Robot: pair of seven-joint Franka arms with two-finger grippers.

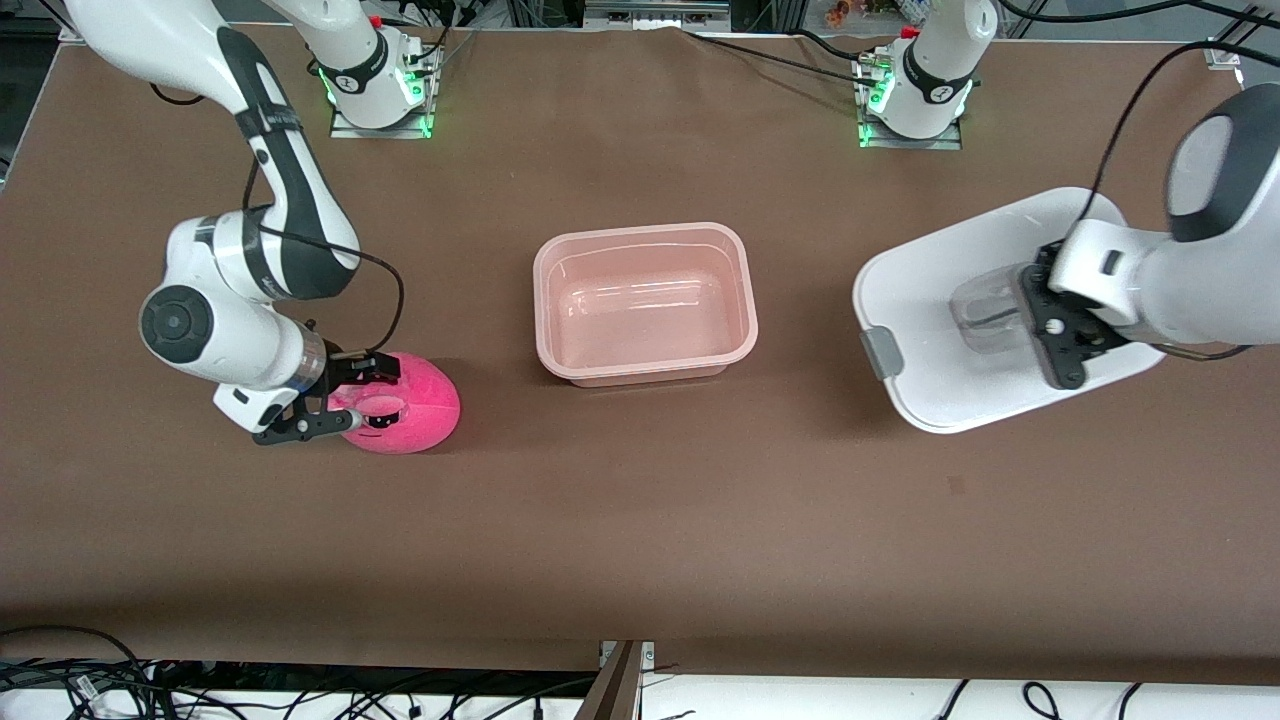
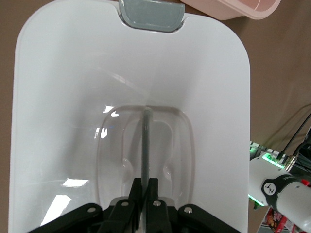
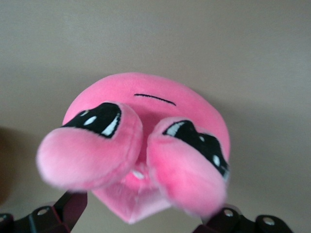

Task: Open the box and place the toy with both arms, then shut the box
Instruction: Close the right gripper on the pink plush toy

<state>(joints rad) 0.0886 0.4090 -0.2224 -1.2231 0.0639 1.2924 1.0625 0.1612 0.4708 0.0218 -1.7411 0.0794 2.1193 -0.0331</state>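
The brown table [image 1: 640, 540] carries the box and the toy. Seen from the front camera with the open box at the dial's centre, the lid sits at about three o'clock and the toy at about eight.

The white lid [image 1: 930, 330] is off the box, at the left arm's end of the table, one grey clip [image 1: 881, 352] on its edge toward the box. The left claw [image 1: 1050, 325] is clamped tight on the thin bar of the lid's clear recessed handle [image 2: 146, 141].

The box [image 1: 645, 303] is a pale pink tub, standing open at the middle of the table.

The toy [image 1: 405, 400], a hot-pink plush dome with bulging black eyes [image 3: 99, 118], rests on the table at the right arm's end, nearer the front camera than the box. The right claw [image 1: 335, 398] is spread wide, a finger [image 1: 300, 425] on either side of the toy.
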